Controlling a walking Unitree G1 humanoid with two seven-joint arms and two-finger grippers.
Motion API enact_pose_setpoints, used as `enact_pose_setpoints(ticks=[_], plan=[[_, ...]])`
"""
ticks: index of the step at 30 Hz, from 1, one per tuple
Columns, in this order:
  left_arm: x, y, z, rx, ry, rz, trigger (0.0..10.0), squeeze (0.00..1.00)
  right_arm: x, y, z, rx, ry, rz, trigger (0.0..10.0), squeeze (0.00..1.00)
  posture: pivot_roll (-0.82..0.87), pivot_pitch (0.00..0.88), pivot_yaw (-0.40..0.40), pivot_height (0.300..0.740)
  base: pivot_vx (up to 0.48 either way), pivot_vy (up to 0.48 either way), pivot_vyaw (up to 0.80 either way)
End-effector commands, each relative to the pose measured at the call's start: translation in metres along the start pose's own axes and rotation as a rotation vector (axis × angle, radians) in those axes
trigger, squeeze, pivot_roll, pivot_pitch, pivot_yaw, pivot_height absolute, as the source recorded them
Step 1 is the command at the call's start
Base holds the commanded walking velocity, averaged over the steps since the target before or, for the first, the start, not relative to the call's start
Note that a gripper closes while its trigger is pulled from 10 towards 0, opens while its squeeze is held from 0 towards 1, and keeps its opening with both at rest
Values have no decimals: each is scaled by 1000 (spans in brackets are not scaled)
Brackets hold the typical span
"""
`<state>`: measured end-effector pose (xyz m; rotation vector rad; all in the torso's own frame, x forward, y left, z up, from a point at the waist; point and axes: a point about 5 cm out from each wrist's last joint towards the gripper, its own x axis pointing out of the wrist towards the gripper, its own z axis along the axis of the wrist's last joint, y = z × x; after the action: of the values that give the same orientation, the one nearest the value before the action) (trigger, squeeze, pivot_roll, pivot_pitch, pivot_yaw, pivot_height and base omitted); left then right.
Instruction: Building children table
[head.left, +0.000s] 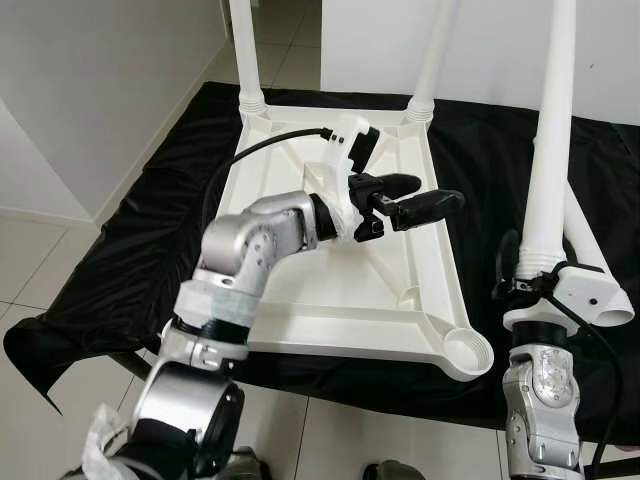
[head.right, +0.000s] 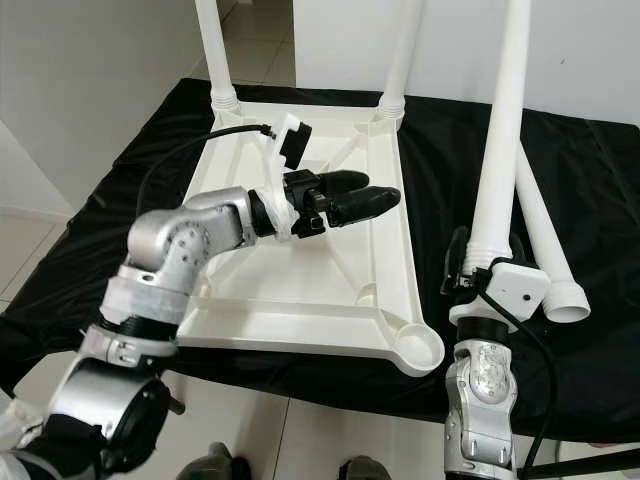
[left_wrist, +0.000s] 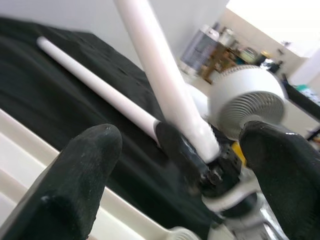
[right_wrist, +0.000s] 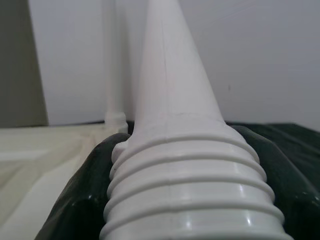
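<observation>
Table top (head.left: 330, 290): white hard plastic, lying upside down on the black cloth (head.left: 120, 240), so the leg holes face up
Legs already in: two white legs (head.left: 245, 50) stand up in the far corners
Empty hole: a round cup (head.left: 467, 350) in the near right corner, waiting for a leg
Right gripper (head.left: 530, 285): closed around a third leg (head.left: 555, 120), near its ridged screw end, holding it at a forward slant beside the table top, I think so it can go into the cup
Spare leg (head.right: 545, 240): lies flat on the cloth, just behind the held leg
Left gripper (head.left: 415, 200): fingers apart, holding nothing, hanging over the middle of the table top
Leg shape: long smooth tube, thinner at the top, with rings at the fat end (right_wrist: 185, 200)
</observation>
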<state>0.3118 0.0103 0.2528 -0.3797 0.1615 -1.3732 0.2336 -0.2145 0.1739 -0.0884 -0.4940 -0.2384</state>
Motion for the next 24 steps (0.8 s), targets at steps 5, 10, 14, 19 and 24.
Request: enact_pose_setpoints(ticks=[5, 10, 14, 19, 24], plan=[[5, -6, 12, -125, -14, -145, 10000, 0, 12, 21, 32, 32, -149, 90, 10000, 0, 21, 7, 42, 740, 0, 0, 0], [9, -6, 18, -136, -20, -170, 10000, 0, 9, 45, 33, 52, -130, 268, 10000, 0, 19, 3, 51, 740, 0, 0, 0], [11, -5, 21, -151, -17, -169, 10000, 0, 5, 50, 31, 60, -113, 308, 10000, 0, 10, 0, 58, 740, 0, 0, 0], [15, 4, 27, -169, -33, -131, 10000, 0, -3, 60, 26, 55, -67, 398, 10000, 0, -8, 0, 60, 740, 0, 0, 0], [18, 15, 41, -190, -69, -80, 10000, 0, -10, 65, 24, 34, -37, 461, 10000, 0, -25, 0, 66, 740, 0, 0, 0]])
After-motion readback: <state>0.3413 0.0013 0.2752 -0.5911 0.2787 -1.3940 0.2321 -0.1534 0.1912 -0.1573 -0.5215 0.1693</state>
